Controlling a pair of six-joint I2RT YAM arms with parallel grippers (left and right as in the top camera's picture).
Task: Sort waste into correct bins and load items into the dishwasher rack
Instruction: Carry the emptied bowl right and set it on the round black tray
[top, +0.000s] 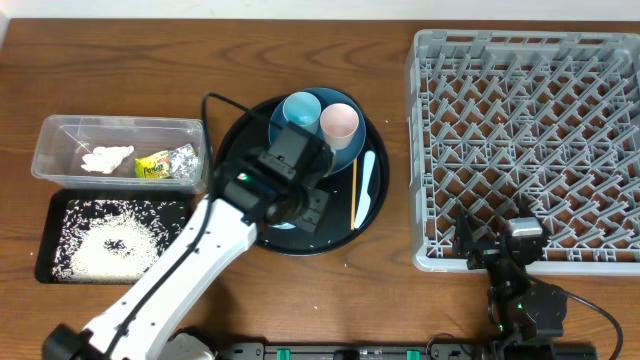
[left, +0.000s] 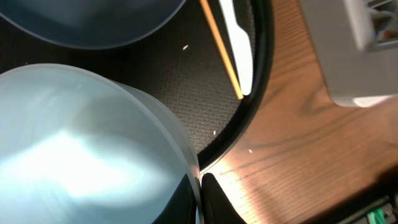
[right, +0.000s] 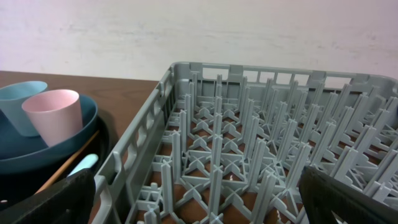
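Note:
My left gripper (left: 200, 199) is shut on the rim of the pale-blue bowl (left: 81, 143), over the round black tray; from overhead the left gripper (top: 300, 208) hides the bowl. Behind it the dark-blue plate (top: 345, 152) carries the light-blue cup (top: 300, 108) and the pink cup (top: 339, 122). The white knife (top: 367, 185) and the chopstick (top: 353, 190) lie on the tray's right side. My right gripper (top: 500, 246) stands open at the front edge of the grey rack (top: 530, 130), nothing between its fingers (right: 348, 199).
The clear tub (top: 60, 135) at the left holds white tissue (top: 107, 158), a yellow wrapper (top: 152, 167) and foil (top: 185, 160). In front of it the black rectangular tray (top: 60, 205) holds rice (top: 115, 245). The round black tray (top: 375, 160) lies between the bins and the rack.

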